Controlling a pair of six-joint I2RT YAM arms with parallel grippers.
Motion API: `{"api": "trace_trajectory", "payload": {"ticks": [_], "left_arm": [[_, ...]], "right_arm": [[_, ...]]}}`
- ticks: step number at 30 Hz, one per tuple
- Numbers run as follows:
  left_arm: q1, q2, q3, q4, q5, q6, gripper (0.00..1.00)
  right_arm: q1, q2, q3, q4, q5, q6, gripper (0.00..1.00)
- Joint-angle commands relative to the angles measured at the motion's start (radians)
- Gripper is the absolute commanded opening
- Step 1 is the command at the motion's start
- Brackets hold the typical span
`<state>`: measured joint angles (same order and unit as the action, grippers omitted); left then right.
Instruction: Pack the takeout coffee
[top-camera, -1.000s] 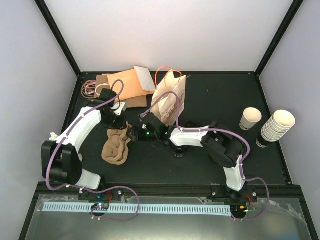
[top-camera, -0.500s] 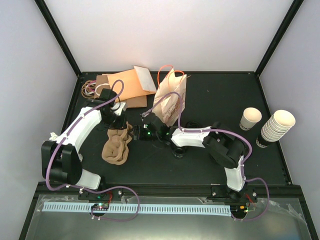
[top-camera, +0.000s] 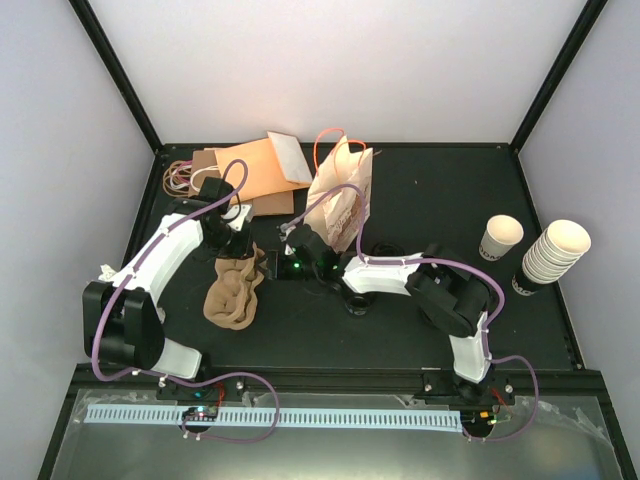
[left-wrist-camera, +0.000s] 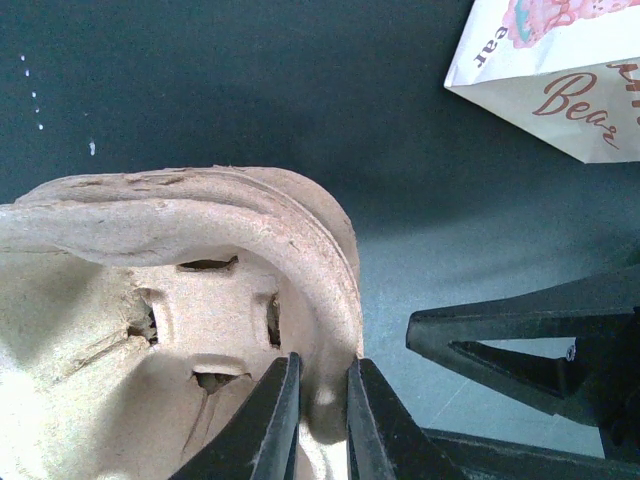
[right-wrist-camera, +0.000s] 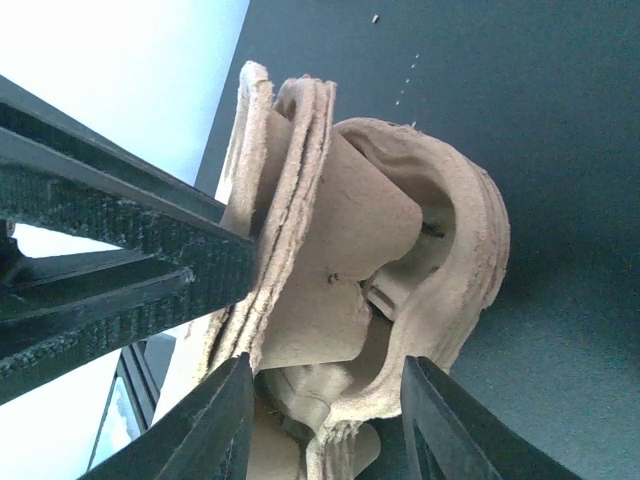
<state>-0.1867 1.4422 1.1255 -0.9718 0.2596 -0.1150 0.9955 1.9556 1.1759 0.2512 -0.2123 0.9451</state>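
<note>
Plainly the takeout coffee (top-camera: 500, 238) is out of both arms' reach of attention for now: we see it upright on the far right of the table (top-camera: 430, 190), mouth up, its long axis vertical, just beside the stack of cups (top-camera: 553, 255) and touching nothing we can make out. From the grippers it lies off to the right and well apart, beyond the paper bag (top-camera: 340, 200) that stands open-topped near the middle at the back. Both grippers meet at the left-centre over the tan pulp carrier (top-camera: 233, 290). The left gripper (left-wrist-camera: 322, 410) is pinched tight on a thin wall of that carrier, its two fingers nearly together with only the pulp between them. The right gripper (right-wrist-camera: 325, 380) straddles the same back end, right beside the left gripper, with its jaws apart, one on each side of the layered pulp, and we see no firm clamp there yet. The right wrist view shows several edges nested together, so we judge that the arms are working to free a single carrier from a small pile before the cup is fetched, which puts the packing at an early stage. For the cup itself, the right arm is the nearer one, since its base sits on the cup's side of the table; it would have to let go of the carrier, swing right past the bag and come at the cup from the side or above, keeping clear of the stack next to it.
</note>
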Motion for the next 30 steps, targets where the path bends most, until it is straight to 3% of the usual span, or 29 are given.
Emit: {"api": "trace_trajectory", "payload": {"ticks": [1, 30], "left_arm": [[0.001, -0.002, 0.017, 0.016, 0.026, 0.006, 0.02], [0.003, 0.0, 0.017, 0.022, 0.039, 0.005, 0.02]], "right_arm": [[0.003, -0.005, 0.022, 0.042, -0.022, 0.011, 0.43], [0.002, 0.049, 0.06, 0.039, -0.053, 0.039, 0.37]]}}
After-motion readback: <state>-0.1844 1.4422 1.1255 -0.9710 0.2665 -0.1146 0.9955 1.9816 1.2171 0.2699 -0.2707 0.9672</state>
